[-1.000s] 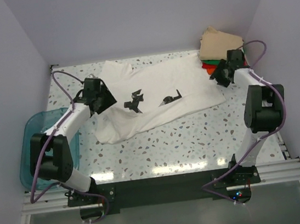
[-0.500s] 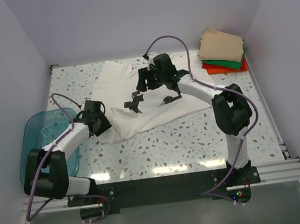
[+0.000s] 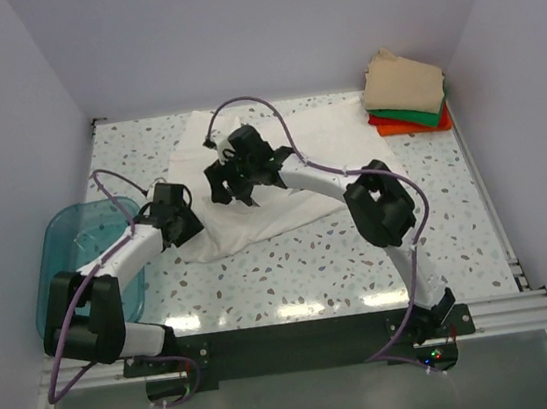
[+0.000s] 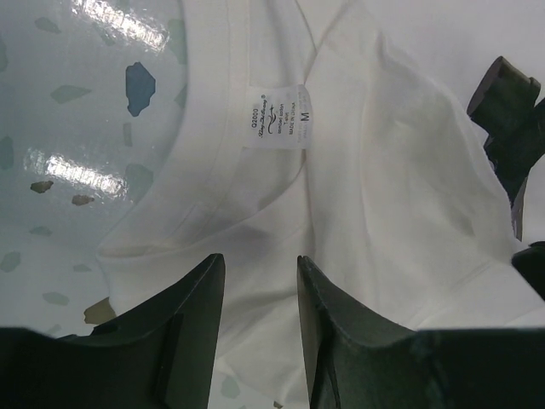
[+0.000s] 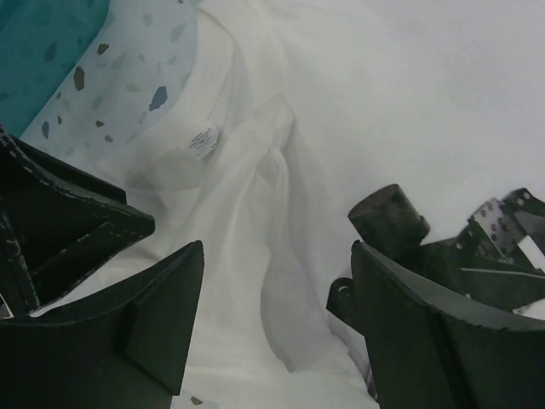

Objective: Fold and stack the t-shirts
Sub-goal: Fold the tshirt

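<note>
Left gripper (image 4: 258,266), seen from its own wrist camera, has its jaws a moderate way apart and holds nothing. It hangs just over the white t-shirt (image 4: 392,179), close to the collar (image 4: 209,111) and the size label (image 4: 274,126) marked M. I think it is placed there because the collar hem is a firm edge to pinch for a fold.

From the right wrist camera, the right gripper (image 5: 277,251) is spread wide and is also empty. Below it a raised ridge of cloth (image 5: 274,170) runs through the same tee, so the wide jaws seem ready to go around this wrinkle. A corner of the teal bin (image 5: 38,34) shows at the far left.

From above, the white tee lies open and creased in the middle of the speckled table (image 3: 311,260), not yet folded, with both arms bent over its left part. In the far right corner the tan tee (image 3: 404,81) rests on the green tee (image 3: 418,117), and this one on the orange-red tee (image 3: 384,127); all three are folded. This pile is well apart from the arms, probably to leave room for folding. In my judgement the white one should go on top of it afterwards.
</note>
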`<state>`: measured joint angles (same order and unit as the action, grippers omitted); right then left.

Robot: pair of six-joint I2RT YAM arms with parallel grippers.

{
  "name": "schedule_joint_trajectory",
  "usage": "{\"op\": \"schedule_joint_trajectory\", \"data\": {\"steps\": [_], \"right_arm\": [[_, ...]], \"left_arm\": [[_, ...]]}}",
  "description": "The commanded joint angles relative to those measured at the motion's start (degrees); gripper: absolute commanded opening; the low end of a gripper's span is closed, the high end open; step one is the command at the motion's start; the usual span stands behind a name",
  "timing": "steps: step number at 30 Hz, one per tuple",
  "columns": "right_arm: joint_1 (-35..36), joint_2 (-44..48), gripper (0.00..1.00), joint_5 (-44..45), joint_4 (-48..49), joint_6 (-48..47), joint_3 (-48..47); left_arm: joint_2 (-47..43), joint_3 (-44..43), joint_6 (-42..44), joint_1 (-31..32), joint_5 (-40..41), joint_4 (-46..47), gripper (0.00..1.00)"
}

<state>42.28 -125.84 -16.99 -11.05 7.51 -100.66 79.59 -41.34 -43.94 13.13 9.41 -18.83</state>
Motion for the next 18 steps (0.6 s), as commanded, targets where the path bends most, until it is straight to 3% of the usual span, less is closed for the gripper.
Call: {"op": "schedule_joint_trajectory", "data": {"steps": [1, 6, 12, 15, 18], "right_arm": [[1.3, -2.4, 0.73, 1.6, -2.8, -3.8, -4.9], [2.4, -5.9, 0.71, 1.9, -5.3, -5.0, -9.2], [2.8, -8.4, 0.59, 2.2, -6.7, -5.3, -11.0], [2.7, -8.7, 0.47, 2.0, -6.7, -5.1, -11.6], [2.8, -8.4, 0.27, 2.1, -6.4, -4.8, -11.4]], "left_arm": [[-1.2, 0.8, -0.6, -0.5, 0.6, 2.1, 0.44], [-1.4, 1.7, -0.7, -0.5, 0.3, 2.4, 0.43], [-0.9, 2.2, -0.4, -0.5, -0.2, 3.2, 0.42], [-0.4, 2.4, 0.0, -0.5, -0.4, 3.5, 0.42], [-0.4, 2.6, 0.1, -0.5, -0.5, 3.8, 0.41]]}}
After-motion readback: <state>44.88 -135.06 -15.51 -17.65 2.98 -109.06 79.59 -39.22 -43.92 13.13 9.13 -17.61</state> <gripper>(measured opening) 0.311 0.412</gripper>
